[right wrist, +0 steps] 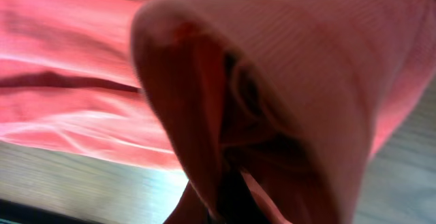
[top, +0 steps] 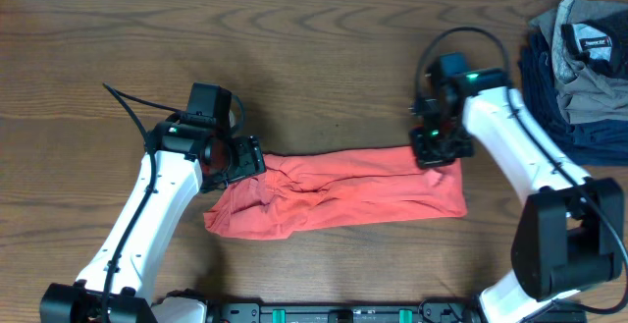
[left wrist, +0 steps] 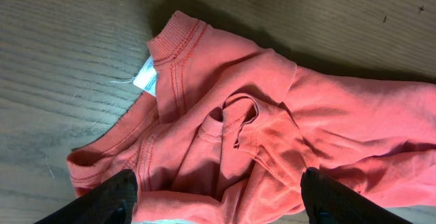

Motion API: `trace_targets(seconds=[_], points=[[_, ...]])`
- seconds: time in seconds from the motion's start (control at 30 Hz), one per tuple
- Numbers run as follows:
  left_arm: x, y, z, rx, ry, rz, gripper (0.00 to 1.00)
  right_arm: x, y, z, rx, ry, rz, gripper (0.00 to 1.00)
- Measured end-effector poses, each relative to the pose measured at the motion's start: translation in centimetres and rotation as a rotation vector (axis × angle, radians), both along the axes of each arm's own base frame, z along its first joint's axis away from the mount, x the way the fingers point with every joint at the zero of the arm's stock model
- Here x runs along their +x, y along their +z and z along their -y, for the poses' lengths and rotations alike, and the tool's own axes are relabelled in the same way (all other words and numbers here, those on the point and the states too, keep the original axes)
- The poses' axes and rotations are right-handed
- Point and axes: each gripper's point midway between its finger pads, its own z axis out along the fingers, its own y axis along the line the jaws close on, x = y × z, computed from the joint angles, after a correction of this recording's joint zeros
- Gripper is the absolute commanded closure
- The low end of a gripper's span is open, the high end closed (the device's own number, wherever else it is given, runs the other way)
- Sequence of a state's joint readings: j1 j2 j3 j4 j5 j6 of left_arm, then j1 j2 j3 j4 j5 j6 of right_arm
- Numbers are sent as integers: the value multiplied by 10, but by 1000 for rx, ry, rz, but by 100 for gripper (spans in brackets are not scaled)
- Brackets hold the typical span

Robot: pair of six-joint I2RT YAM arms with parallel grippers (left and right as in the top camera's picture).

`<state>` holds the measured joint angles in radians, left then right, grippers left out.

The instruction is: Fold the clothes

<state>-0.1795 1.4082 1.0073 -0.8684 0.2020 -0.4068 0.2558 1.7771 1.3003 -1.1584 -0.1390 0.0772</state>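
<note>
The coral-red T-shirt point(top: 343, 193) lies on the wooden table as a long, wrinkled band running left to right. My left gripper point(top: 238, 161) is open over its left end. In the left wrist view the two dark fingers point(left wrist: 218, 207) are spread wide above the bunched collar point(left wrist: 178, 43) and its white tag point(left wrist: 145, 81). My right gripper point(top: 437, 149) is at the shirt's upper right corner. In the right wrist view the fabric point(right wrist: 286, 67) is pulled up and draped over the shut fingers point(right wrist: 228, 197), hiding them. The chest lettering is not visible.
A pile of grey and navy garments point(top: 579, 68) lies at the back right, close to my right arm. A black rail point(top: 334, 313) runs along the table's front edge, just below the shirt.
</note>
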Motion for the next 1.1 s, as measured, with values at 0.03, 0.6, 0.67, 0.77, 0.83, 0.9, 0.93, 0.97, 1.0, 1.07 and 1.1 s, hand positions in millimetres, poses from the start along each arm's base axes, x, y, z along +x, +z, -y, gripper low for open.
trace_targets(seconds=[0.03, 0.6, 0.67, 0.77, 0.83, 0.9, 0.93, 0.97, 1.0, 1.07, 1.1], points=[[0, 0, 0, 0, 0, 0, 21, 0, -1, -8, 2, 11, 10, 99], [-3, -1, -1, 2, 0, -14, 20, -15, -11, -64, 44, 27, 27, 43], [-3, -1, -1, 3, 0, -14, 20, -14, -10, -72, 85, 32, 32, 44], [-4, -1, -1, 3, 0, -18, 17, -12, -8, -80, 127, 38, 34, 47], [-5, -1, -1, 4, -1, -22, 16, -13, -8, -80, 127, 42, 34, 48], [-6, -1, -1, 5, 0, -26, 16, -13, -9, -76, 107, 40, 35, 49], [-7, -1, -1, 5, 0, -29, 14, -13, -10, -72, 87, 39, 34, 48], [-7, -2, -1, 5, 0, -31, 13, -14, -11, -66, 57, 34, 33, 48], [-8, -2, -1, 6, -1, -32, 12, -14, -11, -62, 37, 29, 32, 48], [-8, -2, -3, 12, 1, -32, 11, -13, -13, -47, -38, 0, 37, 46], [-8, -2, -4, 18, 2, -32, 11, -12, -12, -41, -62, -13, 43, 45]])
